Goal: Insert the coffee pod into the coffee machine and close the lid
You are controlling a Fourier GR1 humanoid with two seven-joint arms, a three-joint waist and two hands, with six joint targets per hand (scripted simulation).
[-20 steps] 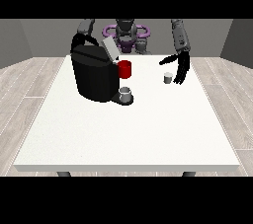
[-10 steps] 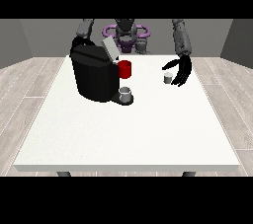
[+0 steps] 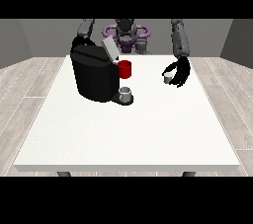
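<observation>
A wide white desk (image 3: 123, 134) fills the middle of the view, with the robot at its far edge. On the left part of the desk, toward the far side, stands the black coffee machine (image 3: 93, 76), a bulky dark body with its grey lid (image 3: 109, 49) tilted up and open at the top right. A red piece (image 3: 125, 69) juts from the machine's right side, and just below it a small grey cup (image 3: 126, 93) sits on the machine's low base, near the front.

Behind the machine, at the view's left, one arm of the robot comes down; its robot hand (image 3: 77, 43) is mostly hidden behind the machine's top far corner, and I cannot tell how its fingers lie.

Well to the right of the machine, the robot hand at the view's right (image 3: 179, 71) sits low over the desk, near the far right edge. Its black fingers are curled around the coffee pod (image 3: 168, 77), a small pale cup-shaped thing that shows at the left of the hand. The pod is well apart from the machine's open lid.
</observation>
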